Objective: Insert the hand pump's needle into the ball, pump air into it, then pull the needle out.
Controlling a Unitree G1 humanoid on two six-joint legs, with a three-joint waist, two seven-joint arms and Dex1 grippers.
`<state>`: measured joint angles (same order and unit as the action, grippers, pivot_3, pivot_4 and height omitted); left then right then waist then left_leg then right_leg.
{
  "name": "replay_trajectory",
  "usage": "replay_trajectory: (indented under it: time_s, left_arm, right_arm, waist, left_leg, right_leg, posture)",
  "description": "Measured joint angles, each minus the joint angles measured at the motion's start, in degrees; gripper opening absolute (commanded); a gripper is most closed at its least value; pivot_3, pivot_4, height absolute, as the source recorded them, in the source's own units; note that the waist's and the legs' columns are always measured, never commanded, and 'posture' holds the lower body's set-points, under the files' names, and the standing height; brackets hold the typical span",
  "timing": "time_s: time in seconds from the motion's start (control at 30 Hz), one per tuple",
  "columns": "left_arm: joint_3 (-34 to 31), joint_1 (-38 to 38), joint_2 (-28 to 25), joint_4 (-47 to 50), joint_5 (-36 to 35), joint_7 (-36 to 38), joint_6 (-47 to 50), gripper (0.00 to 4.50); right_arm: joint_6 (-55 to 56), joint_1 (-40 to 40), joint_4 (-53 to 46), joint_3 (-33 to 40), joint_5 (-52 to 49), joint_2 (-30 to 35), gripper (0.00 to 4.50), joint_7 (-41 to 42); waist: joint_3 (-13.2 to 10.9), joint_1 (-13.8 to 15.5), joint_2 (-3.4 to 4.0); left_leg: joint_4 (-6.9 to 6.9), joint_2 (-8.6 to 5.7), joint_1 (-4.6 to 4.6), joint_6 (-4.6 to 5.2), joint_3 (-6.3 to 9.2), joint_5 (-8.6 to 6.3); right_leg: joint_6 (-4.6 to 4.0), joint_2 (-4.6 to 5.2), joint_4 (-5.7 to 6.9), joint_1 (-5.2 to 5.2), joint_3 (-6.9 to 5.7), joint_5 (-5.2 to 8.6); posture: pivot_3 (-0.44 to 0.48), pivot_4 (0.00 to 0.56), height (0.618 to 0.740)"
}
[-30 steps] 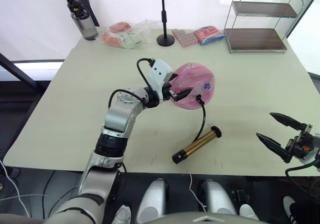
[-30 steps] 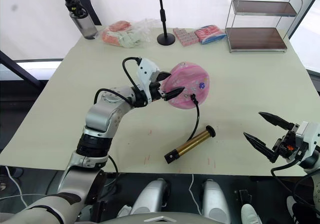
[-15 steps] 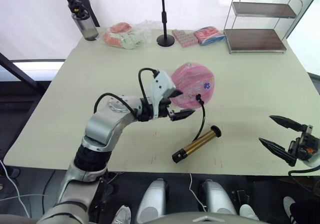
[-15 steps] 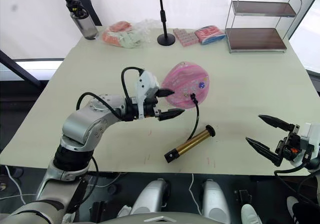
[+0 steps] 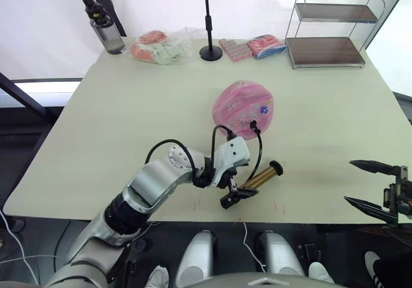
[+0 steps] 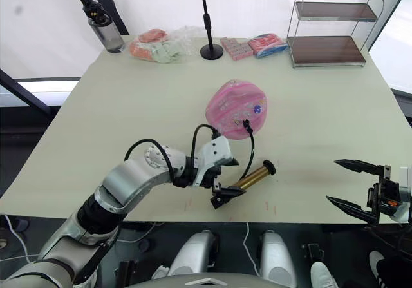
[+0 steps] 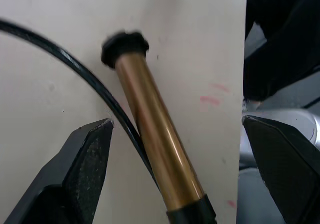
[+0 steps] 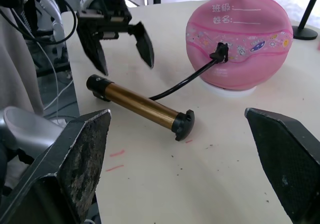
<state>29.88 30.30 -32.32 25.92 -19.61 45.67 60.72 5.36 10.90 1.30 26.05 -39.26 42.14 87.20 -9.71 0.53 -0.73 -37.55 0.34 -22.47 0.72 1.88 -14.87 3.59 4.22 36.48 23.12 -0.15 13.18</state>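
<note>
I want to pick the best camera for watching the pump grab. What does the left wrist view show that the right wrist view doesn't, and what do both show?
Left wrist view: a close look along the open left gripper, its fingers either side of the hand pump.

Right wrist view: the ball with the hose fitting plugged into it, and the open right gripper.

Both: the pump, its hose, the left gripper, and the table.

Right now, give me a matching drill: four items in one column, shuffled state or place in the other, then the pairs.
1. left gripper
2. right gripper
3. ball
4. hand pump

A. lying flat near the table's front edge
B. hose plugged into it
C. jaws open, over the pump's near end
D. jaws open, off the table's right front corner

Pairs: 1-C, 2-D, 3-B, 4-A
</note>
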Motion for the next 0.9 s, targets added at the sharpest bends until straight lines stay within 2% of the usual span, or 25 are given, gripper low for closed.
replay_trajectory:
  time_s: [0.17, 0.43, 0.53, 0.73, 0.8, 0.9]
  left_arm:
    - [6.56, 0.22, -1.05, -0.78, 5.09, -2.97, -0.3, 4.38]
    - [10.52, 0.15, -1.13, -1.99, 10.01, -4.72, -2.7, 4.38]
    - [10.55, -0.09, -0.88, -2.78, 10.88, -4.98, -3.72, 3.72]
    - [9.4, -0.88, -0.08, -4.2, 11.7, -5.61, -6.88, 1.28]
    - [9.03, -1.0, -0.5, -4.32, 11.89, -5.31, -7.74, 1.02]
    - [7.72, -1.77, -3.3, -5.58, 12.61, -3.28, -12.52, 1.02]
  right_arm:
    - [0.38, 1.14, -0.05, 0.01, -0.1, -0.32, 4.5, -0.05]
    - [1.08, 1.73, -0.22, 0.63, -0.67, -0.44, 4.5, 0.41]
    - [1.5, 1.74, -0.05, 1.49, -0.98, 0.0, 4.5, 1.69]
    - [2.39, 1.06, 1.16, 1.52, -1.0, 0.54, 4.5, 4.47]
    - [2.39, 0.69, 1.21, 1.52, -1.01, 0.54, 4.5, 4.6]
    - [2.41, -0.31, 1.53, 1.51, -1.01, 0.54, 4.5, 4.72]
  waist:
    - [0.0, 0.14, 0.0]
    - [0.01, 0.12, 0.01]
    - [0.01, 0.13, 0.01]
    - [0.01, 0.06, 0.01]
    - [0.01, 0.02, 0.01]
    - [0.02, 0.04, 0.03]
  left_leg:
    - [-0.01, 0.0, 0.01, 0.0, -0.03, 0.0]
    - [-0.02, 0.0, 0.04, 0.0, -0.06, 0.0]
    - [-0.03, -0.01, 0.04, 0.0, -0.06, 0.0]
    - [-0.07, 0.0, 0.07, 0.0, -0.07, 0.0]
    - [-0.07, 0.0, 0.09, 0.0, -0.09, 0.0]
    - [-0.08, 0.0, 0.12, 0.0, -0.12, 0.0]
  right_leg:
    - [0.0, 0.01, 0.01, 0.0, 0.04, 0.0]
    - [-0.01, 0.0, 0.04, 0.0, 0.08, 0.0]
    - [0.0, 0.0, 0.04, 0.0, 0.08, 0.0]
    - [-0.01, 0.0, 0.1, 0.0, 0.12, 0.0]
    - [-0.01, 0.0, 0.12, 0.0, 0.15, 0.0]
    - [-0.02, -0.01, 0.16, 0.0, 0.18, 0.0]
  posture:
    - [0.0, 0.15, 0.74]
    - [0.0, 0.15, 0.74]
    - [0.0, 0.15, 0.74]
    - [0.0, 0.15, 0.74]
    - [0.0, 0.15, 0.74]
    - [0.0, 0.15, 0.74]
